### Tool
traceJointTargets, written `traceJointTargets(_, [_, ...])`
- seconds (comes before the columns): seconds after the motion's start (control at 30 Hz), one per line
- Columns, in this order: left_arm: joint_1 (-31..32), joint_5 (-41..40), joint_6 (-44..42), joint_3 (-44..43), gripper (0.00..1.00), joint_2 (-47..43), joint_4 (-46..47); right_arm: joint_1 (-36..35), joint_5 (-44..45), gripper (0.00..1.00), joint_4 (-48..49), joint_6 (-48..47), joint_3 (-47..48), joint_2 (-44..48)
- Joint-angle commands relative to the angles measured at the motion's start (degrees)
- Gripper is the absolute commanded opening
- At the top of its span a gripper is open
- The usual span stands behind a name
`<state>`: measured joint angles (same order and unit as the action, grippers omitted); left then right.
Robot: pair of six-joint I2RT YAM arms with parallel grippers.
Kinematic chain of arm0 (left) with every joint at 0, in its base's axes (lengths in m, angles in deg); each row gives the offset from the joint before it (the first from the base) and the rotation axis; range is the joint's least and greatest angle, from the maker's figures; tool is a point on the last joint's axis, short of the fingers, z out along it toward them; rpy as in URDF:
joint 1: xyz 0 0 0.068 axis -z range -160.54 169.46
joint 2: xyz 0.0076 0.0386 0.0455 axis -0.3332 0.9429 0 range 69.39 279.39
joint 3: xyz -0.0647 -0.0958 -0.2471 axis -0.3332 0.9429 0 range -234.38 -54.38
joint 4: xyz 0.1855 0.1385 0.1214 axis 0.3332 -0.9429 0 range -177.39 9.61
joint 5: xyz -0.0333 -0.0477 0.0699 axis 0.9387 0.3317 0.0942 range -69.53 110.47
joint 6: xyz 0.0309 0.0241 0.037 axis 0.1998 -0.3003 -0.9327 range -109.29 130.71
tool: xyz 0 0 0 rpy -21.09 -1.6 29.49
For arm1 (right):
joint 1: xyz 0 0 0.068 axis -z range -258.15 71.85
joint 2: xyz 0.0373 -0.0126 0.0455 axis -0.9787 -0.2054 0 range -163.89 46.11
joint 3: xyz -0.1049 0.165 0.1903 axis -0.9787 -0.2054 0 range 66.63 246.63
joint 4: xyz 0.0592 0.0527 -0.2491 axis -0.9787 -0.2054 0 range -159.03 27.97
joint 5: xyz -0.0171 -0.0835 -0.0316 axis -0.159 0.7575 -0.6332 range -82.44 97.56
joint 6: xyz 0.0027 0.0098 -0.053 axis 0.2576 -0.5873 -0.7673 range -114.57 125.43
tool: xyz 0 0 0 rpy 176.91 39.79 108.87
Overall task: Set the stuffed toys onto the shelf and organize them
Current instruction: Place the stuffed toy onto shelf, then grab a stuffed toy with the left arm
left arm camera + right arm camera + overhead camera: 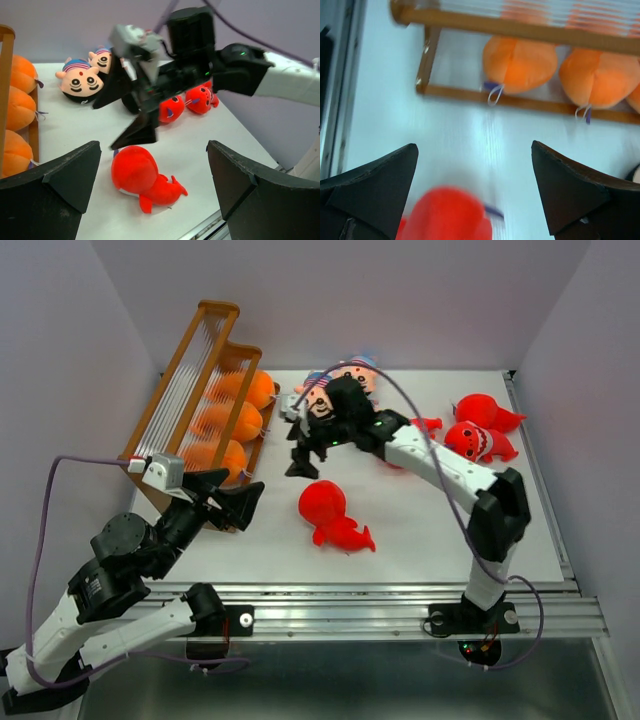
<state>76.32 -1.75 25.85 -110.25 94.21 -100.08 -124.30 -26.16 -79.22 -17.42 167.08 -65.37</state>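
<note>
A red toy with a pointed tail (332, 515) lies on the table's middle; it shows in the left wrist view (142, 177) and blurred in the right wrist view (447, 215). My right gripper (300, 453) is open and empty just above and left of it. My left gripper (235, 498) is open and empty at the shelf's near end. The shelf (190, 380) holds three round orange toys (228, 420) on its lowest tier. Three capped doll heads (330, 385) lie behind the right arm. Three more red toys (480, 430) lie at the right.
The white table's front edge (370, 585) runs along a metal rail. Walls close in the left, back and right. The right arm (440, 465) stretches across the table's middle from the right.
</note>
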Motion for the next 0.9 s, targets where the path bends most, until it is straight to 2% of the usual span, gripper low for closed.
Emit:
traceJointTargets(0.0, [-0.3,2.0,0.8,1.6,0.99,-1.4,1.6,9.2,-21.2,1.0,-17.7,-15.3,-6.9,13.5])
traceJointTargets(0.1, [-0.3,4.5,1.5,4.3,0.99,-1.0,4.3,20.5,-26.7,1.0,-18.7,-15.3,-15.3,22.0])
traceJointTargets(0.2, [-0.3,8.1,2.4,7.0,0.99,1.5,8.2,29.7,-25.5,1.0,-20.6,-16.0,-19.7,28.7])
traceJointTargets(0.33, [-0.3,11.5,5.7,9.9,0.99,5.8,12.9,33.5,-20.8,1.0,-24.6,-15.0,-25.7,35.8])
traceJointTargets(0.47, [-0.3,12.5,8.8,13.0,0.99,11.0,16.6,41.1,-23.3,1.0,-25.0,-10.6,-30.8,41.2])
traceJointTargets(0.57, [-0.3,11.8,10.9,14.1,0.98,15.2,16.1,43.2,-19.2,1.0,-25.0,-7.7,-34.2,44.1])
traceJointTargets(0.73, [-0.8,11.8,13.3,16.1,0.98,21.1,18.2,46.2,-17.6,1.0,-25.0,-6.3,-41.0,49.8])
traceJointTargets(0.87, [-3.3,12.6,13.1,14.0,0.98,30.3,18.8,48.3,-14.4,1.0,-25.0,-6.3,-45.3,54.6])
